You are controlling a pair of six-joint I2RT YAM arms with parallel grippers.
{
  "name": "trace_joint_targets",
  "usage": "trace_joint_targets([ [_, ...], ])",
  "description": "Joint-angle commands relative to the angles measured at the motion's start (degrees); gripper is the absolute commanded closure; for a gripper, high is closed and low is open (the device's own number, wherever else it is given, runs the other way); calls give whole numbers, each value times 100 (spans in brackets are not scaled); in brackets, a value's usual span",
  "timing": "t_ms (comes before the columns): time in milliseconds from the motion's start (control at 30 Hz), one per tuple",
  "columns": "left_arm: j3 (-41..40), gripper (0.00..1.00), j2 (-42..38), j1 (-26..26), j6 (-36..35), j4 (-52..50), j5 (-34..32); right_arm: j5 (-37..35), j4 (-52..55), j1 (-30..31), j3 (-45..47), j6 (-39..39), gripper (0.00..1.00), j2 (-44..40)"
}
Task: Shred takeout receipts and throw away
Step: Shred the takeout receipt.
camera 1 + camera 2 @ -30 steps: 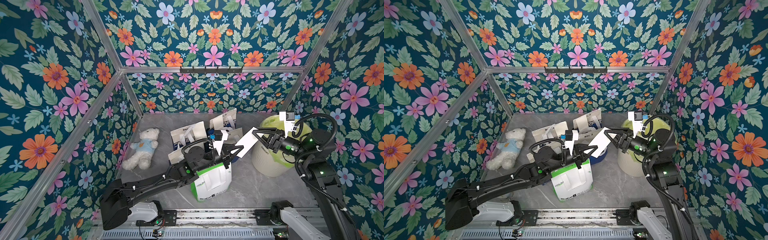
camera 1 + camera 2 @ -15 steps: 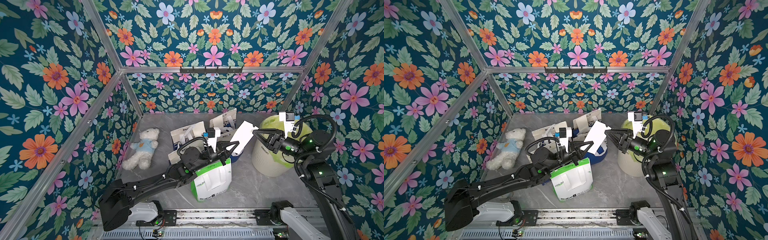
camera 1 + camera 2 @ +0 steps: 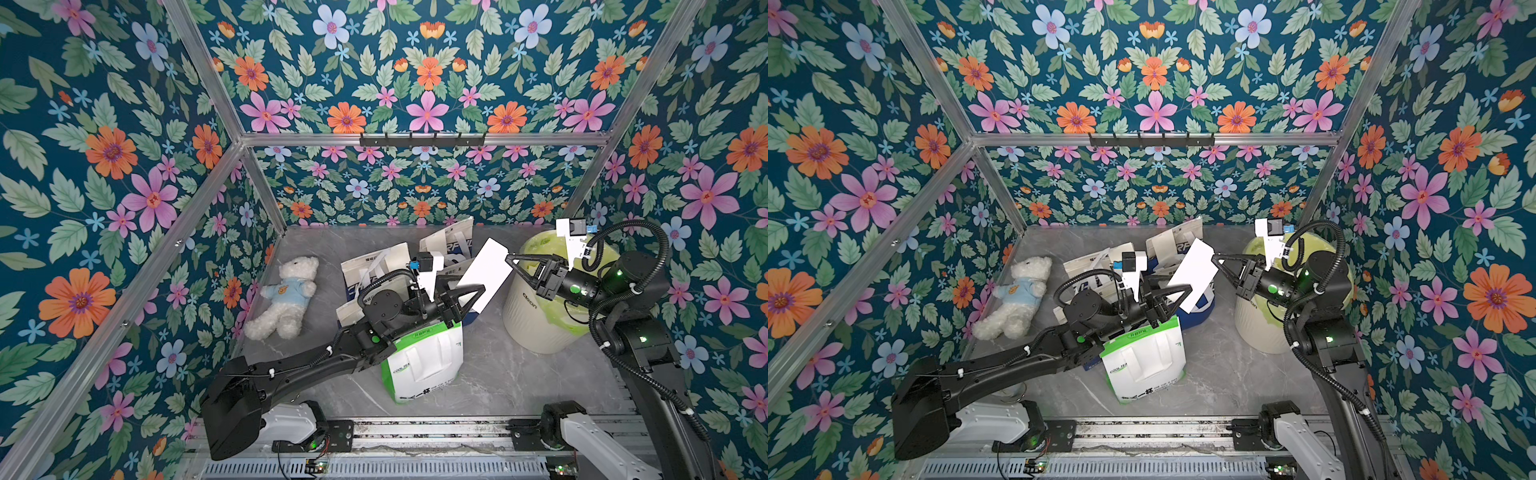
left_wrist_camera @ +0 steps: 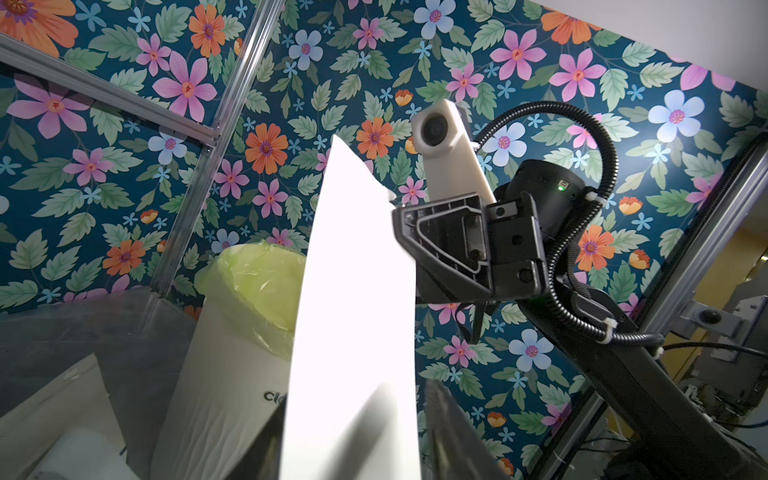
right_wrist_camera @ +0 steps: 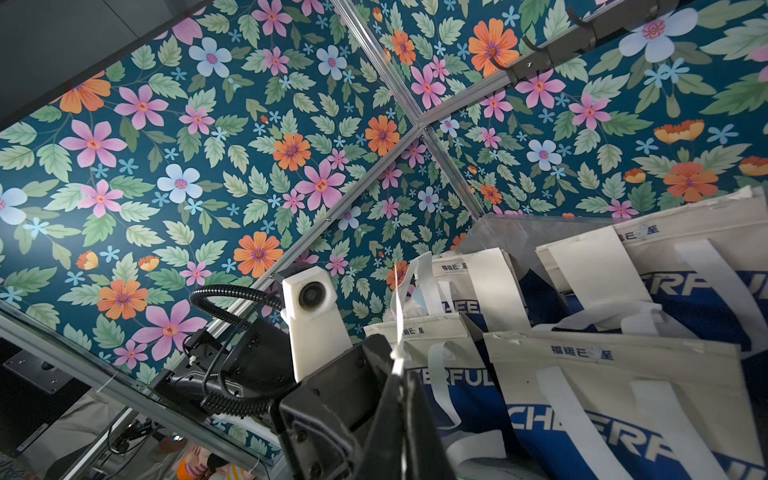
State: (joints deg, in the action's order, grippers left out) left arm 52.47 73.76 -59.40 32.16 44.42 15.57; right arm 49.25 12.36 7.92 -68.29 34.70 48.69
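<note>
One takeout receipt (image 3: 484,272), a plain white sheet, hangs tilted in the air between both arms, above the bags; it shows in both top views (image 3: 1195,272). My right gripper (image 3: 509,258) is shut on its upper right edge; the right wrist view shows the thin paper edge (image 5: 397,353) pinched between the closed fingers (image 5: 386,415). My left gripper (image 3: 476,291) stands open around the sheet's lower end. In the left wrist view the receipt (image 4: 353,291) rises between the spread fingers (image 4: 446,428), with a gap beside it.
A cream trash bin (image 3: 536,320) with a yellow-green liner stands at the right, under the right arm. A white-and-green bag (image 3: 424,361) stands below the left gripper, and white-and-blue bags (image 3: 374,270) behind it. A white teddy bear (image 3: 286,295) lies at the left.
My right gripper has closed on the receipt's upper edge. My left gripper, shut on the sheet before, has opened around its lower end. The sheet stands a little higher and steeper.
</note>
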Motion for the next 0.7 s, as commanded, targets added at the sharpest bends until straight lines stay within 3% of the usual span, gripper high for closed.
trace_joint_targets([
  [0,307,1,-268,175,-802,-882,267,195,550,-6,-210,-558,100,-52],
  [133,1040,0,-527,545,-1937,-2294,856,569,1065,-4,-417,-948,100,-87],
  [267,2027,1,-300,856,-2491,-3281,1837,1000,1158,-1,-466,-967,100,-94],
  [467,2982,17,343,893,-2755,-3880,3237,1455,980,-1,-469,-738,100,-106],
  [667,2989,25,464,887,-2617,-3836,3489,1633,1236,0,-642,-848,100,-67],
])
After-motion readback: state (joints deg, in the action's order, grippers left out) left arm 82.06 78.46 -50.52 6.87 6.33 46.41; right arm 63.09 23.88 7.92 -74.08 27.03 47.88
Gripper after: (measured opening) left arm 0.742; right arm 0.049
